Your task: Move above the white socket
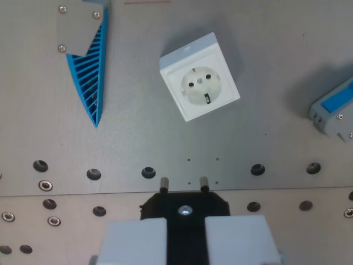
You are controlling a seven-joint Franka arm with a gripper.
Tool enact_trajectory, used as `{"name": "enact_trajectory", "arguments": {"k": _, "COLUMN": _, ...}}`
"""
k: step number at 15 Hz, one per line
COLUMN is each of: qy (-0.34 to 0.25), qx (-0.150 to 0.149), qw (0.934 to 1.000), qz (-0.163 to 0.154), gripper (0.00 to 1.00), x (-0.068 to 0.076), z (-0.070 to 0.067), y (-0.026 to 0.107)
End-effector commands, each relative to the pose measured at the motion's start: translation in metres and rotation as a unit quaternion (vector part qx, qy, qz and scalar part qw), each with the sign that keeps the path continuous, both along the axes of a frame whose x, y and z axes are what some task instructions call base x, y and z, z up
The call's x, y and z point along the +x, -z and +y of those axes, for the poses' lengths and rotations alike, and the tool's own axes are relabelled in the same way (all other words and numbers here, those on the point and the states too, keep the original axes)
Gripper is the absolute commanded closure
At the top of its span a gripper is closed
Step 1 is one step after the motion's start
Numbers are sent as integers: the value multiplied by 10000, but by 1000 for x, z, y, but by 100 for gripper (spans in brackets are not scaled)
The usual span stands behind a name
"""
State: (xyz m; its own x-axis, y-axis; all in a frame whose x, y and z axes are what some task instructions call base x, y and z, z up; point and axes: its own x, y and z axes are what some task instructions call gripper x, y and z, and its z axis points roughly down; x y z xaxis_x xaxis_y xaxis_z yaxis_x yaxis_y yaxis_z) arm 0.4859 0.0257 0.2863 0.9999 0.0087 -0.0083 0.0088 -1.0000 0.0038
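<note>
The white socket (199,77) is a square block lying rotated on the grey metal plate (138,132), its round face with two pin holes turned up. It sits in the upper middle of the wrist view. My gripper (185,221) is at the bottom edge, its two pale fingers (135,240) shut on a black plug (185,205). Two metal pins (183,184) stick out of the plug toward the socket. The plug's pins are well below the socket in the picture, slightly toward the wrist view's left of its centre.
A blue ribbed wedge (90,74) with a grey screwed plate (80,25) lies at upper left. A grey and blue connector (335,110) sits at the right edge. A row of holes (148,172) crosses the plate near its seam.
</note>
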Motion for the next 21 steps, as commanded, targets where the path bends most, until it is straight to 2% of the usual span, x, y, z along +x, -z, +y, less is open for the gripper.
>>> {"name": "enact_trajectory", "arguments": {"k": 1, "qy": 7, "qx": 1, "qw": 10000, "qz": -3, "gripper": 100, "x": 0, "z": 0, "y": 0}}
{"name": "enact_trajectory", "arguments": {"k": 11, "qy": -117, "qx": 5, "qw": 9999, "qz": -6, "gripper": 100, "x": 0, "z": 0, "y": 3}}
{"name": "enact_trajectory", "arguments": {"k": 21, "qy": -483, "qx": 38, "qw": 9986, "qz": -204, "gripper": 100, "x": -1, "z": -4, "y": 21}}
